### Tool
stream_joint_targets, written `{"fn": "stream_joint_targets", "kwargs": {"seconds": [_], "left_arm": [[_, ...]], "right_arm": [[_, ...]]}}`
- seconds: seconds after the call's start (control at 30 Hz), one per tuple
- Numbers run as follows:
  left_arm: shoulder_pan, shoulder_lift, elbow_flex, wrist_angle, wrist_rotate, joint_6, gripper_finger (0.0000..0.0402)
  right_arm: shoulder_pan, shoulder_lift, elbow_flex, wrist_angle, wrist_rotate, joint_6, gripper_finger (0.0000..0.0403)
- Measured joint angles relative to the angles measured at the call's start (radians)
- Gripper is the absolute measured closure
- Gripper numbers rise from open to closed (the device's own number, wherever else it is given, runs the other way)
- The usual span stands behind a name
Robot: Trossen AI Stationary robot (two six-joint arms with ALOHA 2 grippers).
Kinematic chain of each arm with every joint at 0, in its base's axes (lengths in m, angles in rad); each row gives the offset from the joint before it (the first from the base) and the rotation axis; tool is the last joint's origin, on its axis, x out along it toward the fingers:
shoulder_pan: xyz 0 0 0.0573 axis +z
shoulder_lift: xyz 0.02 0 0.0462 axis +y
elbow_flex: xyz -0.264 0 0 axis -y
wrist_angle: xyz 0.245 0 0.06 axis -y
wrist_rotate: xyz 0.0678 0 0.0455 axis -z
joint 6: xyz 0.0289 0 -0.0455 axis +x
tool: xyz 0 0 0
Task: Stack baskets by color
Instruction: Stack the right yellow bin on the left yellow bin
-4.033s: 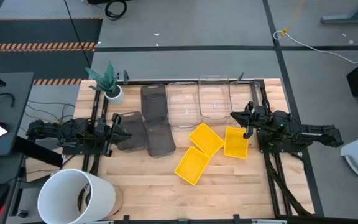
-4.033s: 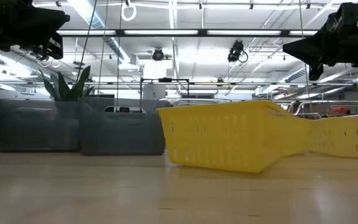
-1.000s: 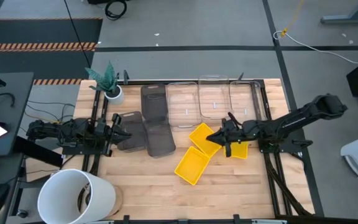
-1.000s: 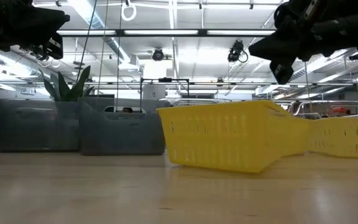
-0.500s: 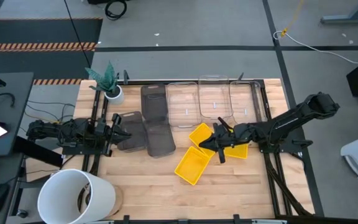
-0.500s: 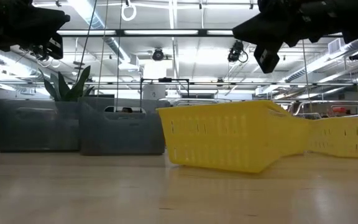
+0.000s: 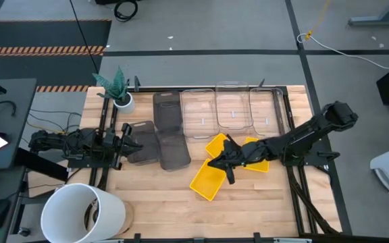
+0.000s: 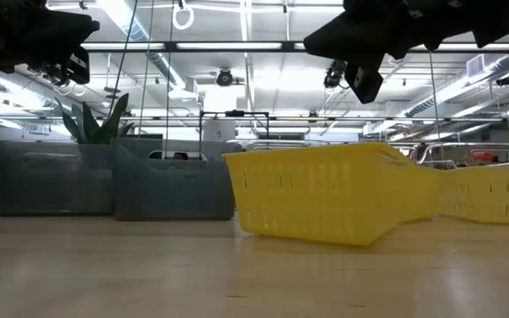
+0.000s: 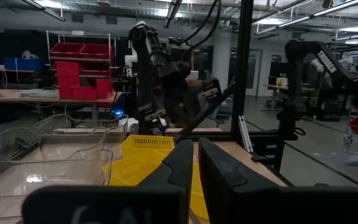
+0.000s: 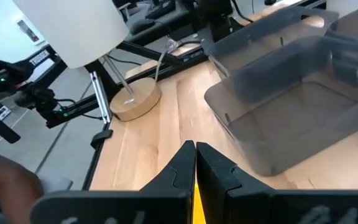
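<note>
**Right arm stretched over the yellow baskets, nothing picked up**

So the right gripper (image 7: 223, 162) is reached way out across the middle of the table, hovering over the spot where the yellow baskets sit. Its fingers (image 10: 194, 163) are pressed together with basically no gap, and there's nothing between them. From table height it hangs clearly above the nearest yellow basket (image 8: 330, 193), not touching it.

The three yellow baskets are loose in the middle-right area: one (image 7: 207, 179) closest to the front edge, lying at an angle, one (image 7: 216, 144) just behind it and partly under the arm, and a third (image 7: 258, 162) to the right, mostly covered by the arm. The first two overlap at a corner.

The dark grey baskets are left of centre: one (image 7: 167, 113) towards the back, one (image 7: 173, 150) in front of it, and one (image 7: 140, 143) just beside the left gripper (image 7: 131, 142). The clear baskets sit in a row along the back edge: (image 7: 198, 115), (image 7: 232, 106) and (image 7: 265, 111).

The left arm is parked at the table's left side, fingers (image 9: 182, 163) nearly together and holding nothing.

Also around: a white lamp (image 7: 83, 212) at the front-left corner and a small plant pot (image 7: 123, 101) at the back left.
</note>
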Motion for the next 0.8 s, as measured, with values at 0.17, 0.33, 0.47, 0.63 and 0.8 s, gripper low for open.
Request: {"fn": "stream_joint_targets", "kwargs": {"seconds": [0.17,0.33,0.47,0.63,0.8], "left_arm": [[0.000,0.000,0.000,0.000,0.000,0.000,0.0368],[0.000,0.000,0.000,0.000,0.000,0.000,0.0373],[0.000,0.000,0.000,0.000,0.000,0.000,0.0370],[0.000,0.000,0.000,0.000,0.000,0.000,0.0364],[0.000,0.000,0.000,0.000,0.000,0.000,0.0364]], "right_arm": [[0.031,0.061,0.071,-0.039,0.000,0.022,0.0384],[0.054,0.109,0.187,-0.230,0.042,0.078,0.0384],[0.061,0.160,0.312,-0.473,0.043,0.144,0.0384],[0.061,0.205,0.469,-0.825,0.041,0.248,0.0383],[0.060,0.222,0.601,-1.197,0.009,0.323,0.0371]]}}
